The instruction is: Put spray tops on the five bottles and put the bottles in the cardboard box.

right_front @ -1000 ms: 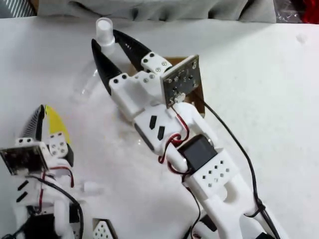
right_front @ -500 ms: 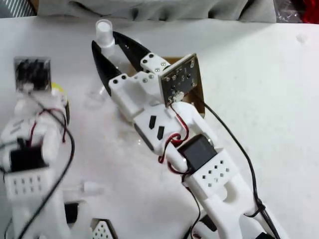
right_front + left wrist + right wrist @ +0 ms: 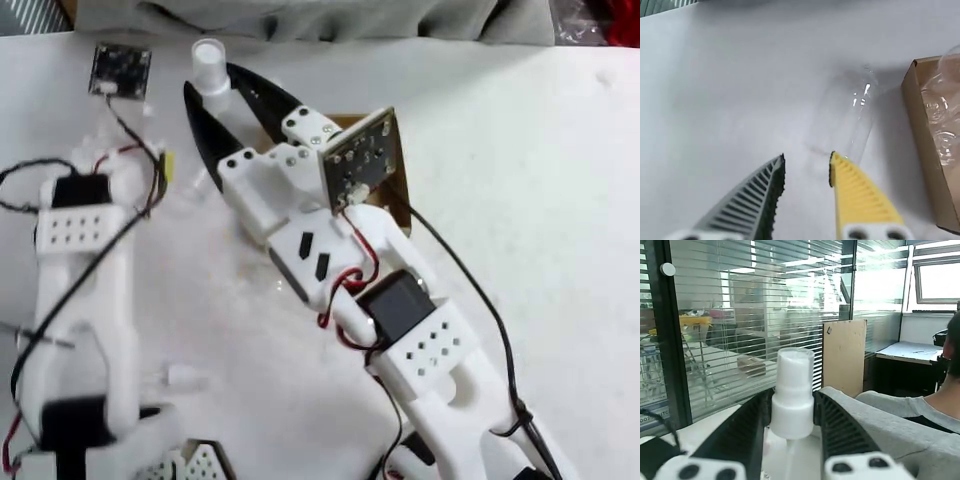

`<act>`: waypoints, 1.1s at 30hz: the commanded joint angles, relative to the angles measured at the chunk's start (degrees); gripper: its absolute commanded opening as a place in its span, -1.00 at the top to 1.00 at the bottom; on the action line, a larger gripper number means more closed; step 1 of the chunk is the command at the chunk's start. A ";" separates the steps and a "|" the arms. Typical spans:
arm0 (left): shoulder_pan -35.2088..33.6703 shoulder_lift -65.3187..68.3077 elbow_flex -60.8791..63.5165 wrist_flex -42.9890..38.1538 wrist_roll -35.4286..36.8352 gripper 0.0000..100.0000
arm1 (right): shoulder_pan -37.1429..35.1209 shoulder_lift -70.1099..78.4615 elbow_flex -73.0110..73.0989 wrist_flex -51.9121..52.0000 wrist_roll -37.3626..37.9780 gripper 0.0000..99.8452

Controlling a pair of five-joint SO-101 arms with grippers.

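- The worktop [image 3: 560,150] is white and plain. At its 12 o'clock edge in the high view lies a grey cloth [image 3: 300,20], and the right wrist view shows an office with window blinds [image 3: 740,315] behind it.
- The right arm [image 3: 330,260] lies across the middle of the worktop and points to about 11 o'clock.
- The right jaws are closed narrowly on the white spray top [image 3: 792,395]. It stands upright between them, with its head above the tips. I judge it is held this way so that the thin tube under it can go straight down into a bottle neck.
- The cardboard box [image 3: 922,150] sits on the worktop, mostly under the right arm. Clear bottles [image 3: 940,115] are already inside it, so part of the task looks done.
- One more clear bottle [image 3: 850,117] lies on its side on the worktop, just beside the box, at about 9 o'clock from it. I judge this is the one to be capped next. I cannot tell if its neck is bare.
- The left arm [image 3: 80,260] stretches along the 9 o'clock side of the worktop, towards 12 o'clock.
- The left jaws, one grey and one yellow, are moderately open and hold nothing. They hang over the near end of the lying bottle, with the yellow tip close to it. This position probably serves to take the bottle and lift it towards the spray top.
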 commanded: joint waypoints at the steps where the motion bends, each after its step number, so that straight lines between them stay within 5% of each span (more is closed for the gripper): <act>1: 1.19 8.13 -12.40 2.37 -0.79 0.71 | 1.36 -0.04 -3.69 0.13 -0.26 0.97; 6: 3.30 19.47 -25.14 8.18 -0.70 0.69 | 1.36 -0.04 -3.69 0.13 -0.26 0.97; 13: 6.37 34.07 -39.38 12.92 -0.88 0.39 | 1.36 -0.04 -3.69 0.13 -0.18 0.97; 33: 6.20 73.98 -85.45 22.51 -4.48 0.39 | 1.10 0.04 -3.43 0.13 -0.18 0.97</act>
